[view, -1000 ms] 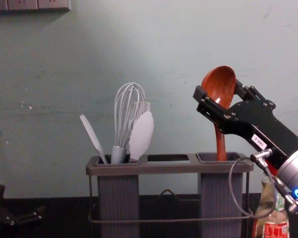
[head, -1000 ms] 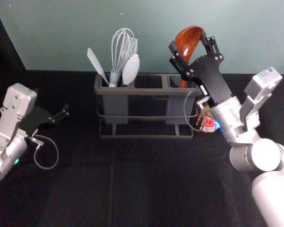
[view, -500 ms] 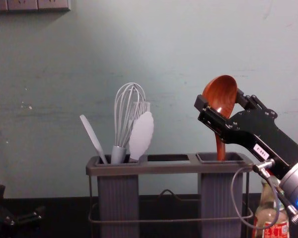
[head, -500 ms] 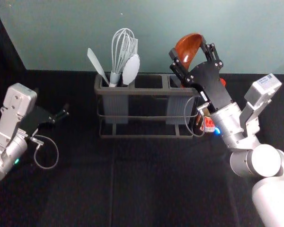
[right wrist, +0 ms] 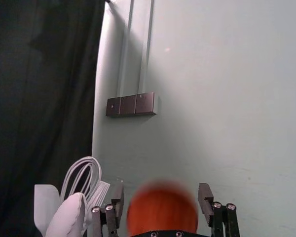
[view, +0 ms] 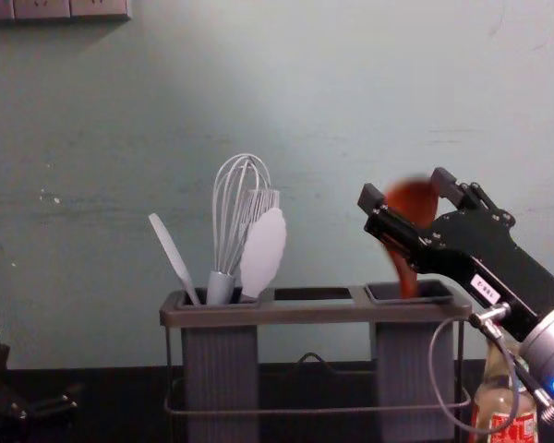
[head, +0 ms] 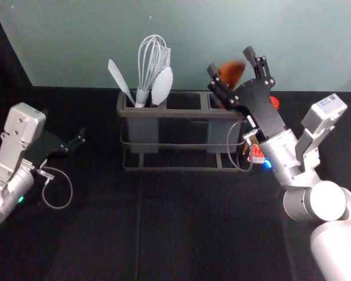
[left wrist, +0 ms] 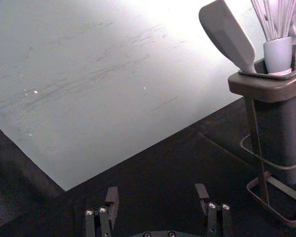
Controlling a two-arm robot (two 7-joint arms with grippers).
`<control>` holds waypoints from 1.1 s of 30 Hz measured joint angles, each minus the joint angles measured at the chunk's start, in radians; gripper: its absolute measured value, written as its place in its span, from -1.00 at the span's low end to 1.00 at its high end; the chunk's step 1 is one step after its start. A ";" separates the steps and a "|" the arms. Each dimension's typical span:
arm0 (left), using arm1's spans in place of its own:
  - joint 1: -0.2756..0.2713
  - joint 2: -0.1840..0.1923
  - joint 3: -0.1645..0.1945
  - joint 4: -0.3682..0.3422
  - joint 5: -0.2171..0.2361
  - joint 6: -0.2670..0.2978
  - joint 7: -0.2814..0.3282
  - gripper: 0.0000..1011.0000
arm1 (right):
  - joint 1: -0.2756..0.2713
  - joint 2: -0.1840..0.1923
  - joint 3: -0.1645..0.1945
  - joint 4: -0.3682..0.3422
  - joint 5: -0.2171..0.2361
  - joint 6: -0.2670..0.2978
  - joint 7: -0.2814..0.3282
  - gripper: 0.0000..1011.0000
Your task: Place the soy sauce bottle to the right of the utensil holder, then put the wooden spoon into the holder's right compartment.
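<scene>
1. Above the utensil holder (view: pixel 314 314), at its right end, the right gripper (head: pixel 231 62) is held with its fingers spread wide. In its wrist view, the bowl of the wooden spoon (view: pixel 413 201) is framed between the fingers, with a gap seen on either side — no grip is made on it.
2. The spoon is stood bowl up and slightly tilted, its handle (view: pixel 406 273) lowered into the mouth of the right compartment (view: pixel 414 369). The handle's lower end is hidden by the compartment's front wall.
3. Just beside the holder, to its right, the soy sauce bottle (view: pixel 503 406) is stood upright. It is partly covered by the right arm (head: pixel 284 152) and its looped cable (view: pixel 431 355), though its red label (view: pixel 515 429) can be made out.
4. In the left compartment (view: pixel 220 369), a whisk (view: pixel 229 217), a pale spatula (view: pixel 171 254) and a white utensil with a rounded head (view: pixel 263 251) are kept, heads up.
5. Well apart from the holder, on the left, the left gripper (head: pixel 63 126) is parked over the dark tabletop (head: pixel 93 234) — its fingers are set wide, with nothing held between them.
</scene>
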 joint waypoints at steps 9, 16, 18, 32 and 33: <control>0.000 0.000 0.000 0.000 0.000 0.000 0.000 1.00 | -0.013 0.002 0.007 -0.025 0.007 -0.001 0.000 0.98; 0.000 0.000 0.000 0.000 0.000 0.000 0.000 1.00 | -0.041 0.011 0.018 -0.087 0.016 -0.001 -0.001 0.98; 0.000 0.000 0.000 0.000 0.000 0.000 0.000 1.00 | -0.055 0.014 0.022 -0.113 0.016 0.002 -0.004 0.98; 0.000 0.000 0.000 0.000 0.000 0.000 0.000 1.00 | -0.184 0.078 0.083 -0.429 -0.203 0.217 -0.211 0.98; 0.000 0.000 0.000 0.000 0.000 0.000 0.000 1.00 | -0.188 0.083 0.086 -0.443 -0.213 0.232 -0.220 0.98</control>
